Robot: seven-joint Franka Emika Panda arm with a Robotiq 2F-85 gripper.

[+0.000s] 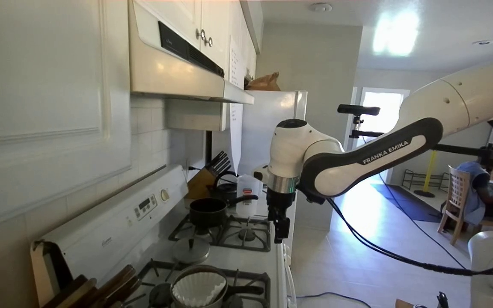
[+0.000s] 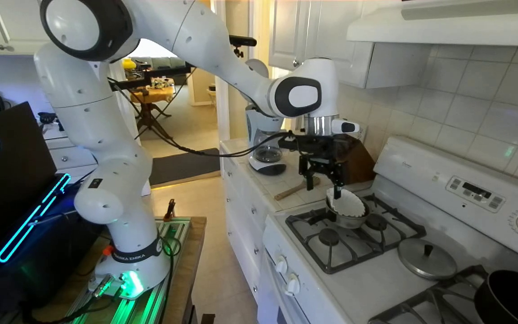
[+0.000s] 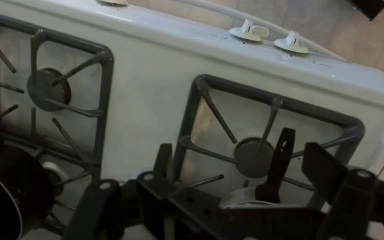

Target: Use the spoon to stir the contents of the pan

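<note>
The wooden spoon [image 2: 289, 191] lies on the tiled counter beside the stove in an exterior view; part of it is behind the gripper. It is out of view in the wrist view. The pan [image 2: 351, 222] sits on a stove burner with a white, fluted paper-like liner inside. The pan also shows in an exterior view [image 1: 222, 277], and its dark handle and edge [image 3: 237, 199] show in the wrist view, the rest hidden by the gripper. My gripper [image 2: 323, 185] hangs pointing down in the air, also seen in an exterior view [image 1: 281, 236]. Its fingers [image 3: 237, 156] are apart with nothing between them.
A black pot [image 1: 208, 212] stands on a far burner, also in the wrist view [image 3: 18, 186]. A metal lid [image 2: 427, 258] lies between the grates. A coffee maker [image 2: 265, 139] and a knife block [image 2: 357, 162] stand on the counter. A range hood [image 1: 178, 72] overhangs the stove.
</note>
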